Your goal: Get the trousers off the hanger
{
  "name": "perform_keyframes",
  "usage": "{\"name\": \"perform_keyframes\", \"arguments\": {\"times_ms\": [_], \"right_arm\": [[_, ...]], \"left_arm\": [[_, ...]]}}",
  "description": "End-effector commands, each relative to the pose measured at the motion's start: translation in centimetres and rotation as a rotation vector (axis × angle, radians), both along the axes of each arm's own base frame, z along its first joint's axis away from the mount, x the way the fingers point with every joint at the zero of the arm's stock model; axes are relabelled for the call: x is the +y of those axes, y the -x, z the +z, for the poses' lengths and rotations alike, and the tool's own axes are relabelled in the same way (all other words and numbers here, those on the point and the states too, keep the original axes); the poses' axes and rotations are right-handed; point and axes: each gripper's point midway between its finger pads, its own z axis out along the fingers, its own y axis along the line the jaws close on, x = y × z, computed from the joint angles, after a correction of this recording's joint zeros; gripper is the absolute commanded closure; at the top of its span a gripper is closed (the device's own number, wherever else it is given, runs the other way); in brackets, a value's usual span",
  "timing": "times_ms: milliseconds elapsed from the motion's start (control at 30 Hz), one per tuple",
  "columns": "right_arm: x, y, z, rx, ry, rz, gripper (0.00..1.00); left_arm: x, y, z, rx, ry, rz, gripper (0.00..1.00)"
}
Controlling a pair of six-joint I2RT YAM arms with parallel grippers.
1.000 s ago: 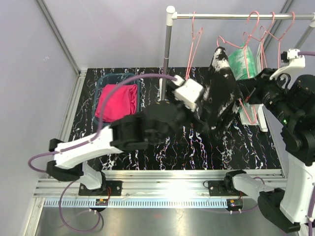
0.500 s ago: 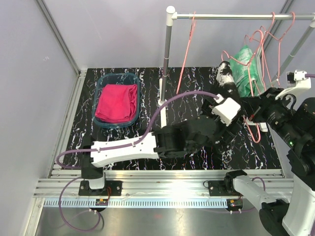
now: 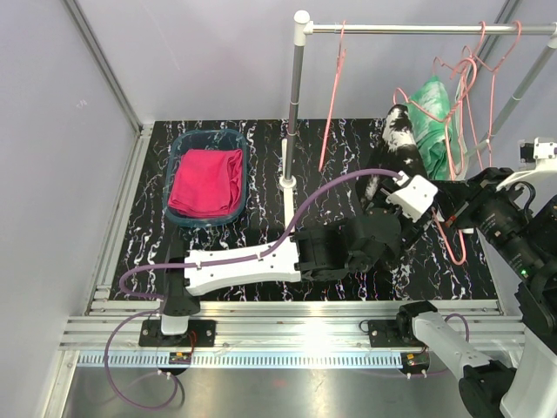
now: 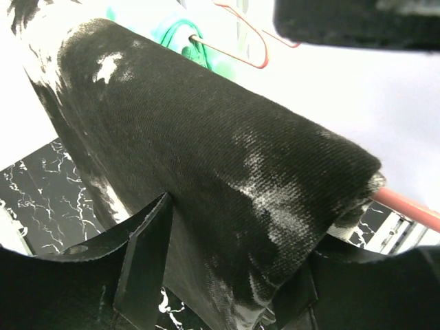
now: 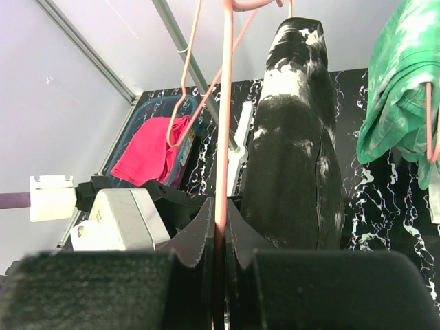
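The black white-speckled trousers [image 3: 399,144] hang folded over the bar of a pink wire hanger [image 3: 454,244]. My left gripper [image 3: 381,185] has come in from the left, and in its wrist view the cloth [image 4: 227,158] fills the gap between both fingers [image 4: 148,254]. The gripper [image 4: 234,237] is partly closed around the fold, with the hanger bar [image 4: 405,204] poking out on the right. My right gripper [image 5: 221,216] is shut on the hanger wire [image 5: 223,103], beside the black trousers [image 5: 295,158]. Green-and-white trousers [image 3: 432,109] hang behind. Pink trousers [image 3: 207,180] lie in a basket.
The blue basket [image 3: 178,144] sits at the back left of the marbled table. A white rail [image 3: 409,29] on an upright pole [image 3: 296,96] carries one empty pink hanger [image 3: 333,87] and several more [image 3: 479,61] at the right end.
My left arm swung right to the black trousers and its jaws narrowed around the fold. My right gripper moved toward the front with the hanger.
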Motion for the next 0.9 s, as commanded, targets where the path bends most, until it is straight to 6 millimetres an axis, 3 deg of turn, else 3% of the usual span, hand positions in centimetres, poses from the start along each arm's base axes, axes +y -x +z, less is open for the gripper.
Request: {"name": "perform_keyframes", "arguments": {"times_ms": [0, 433, 567, 867], "right_arm": [[-0.1, 0.0, 5.3, -0.224, -0.024, -0.002, 1.0], [-0.2, -2.3, 3.8, -0.165, -0.002, -0.029, 1.0], [-0.2, -2.8, 3.5, -0.15, 0.002, -0.032, 1.0], [1.1, -1.7, 4.7, -0.178, -0.042, 0.045, 1.0]], "left_arm": [[1.7, -1.2, 4.4, -0.03, 0.119, 0.064, 0.46], [3.6, -0.9, 4.8, -0.047, 0.092, 0.052, 0.35], [4.0, -0.7, 4.4, -0.04, 0.081, 0.046, 0.27], [3.3, -1.9, 3.6, -0.037, 0.095, 0.071, 0.27]]}}
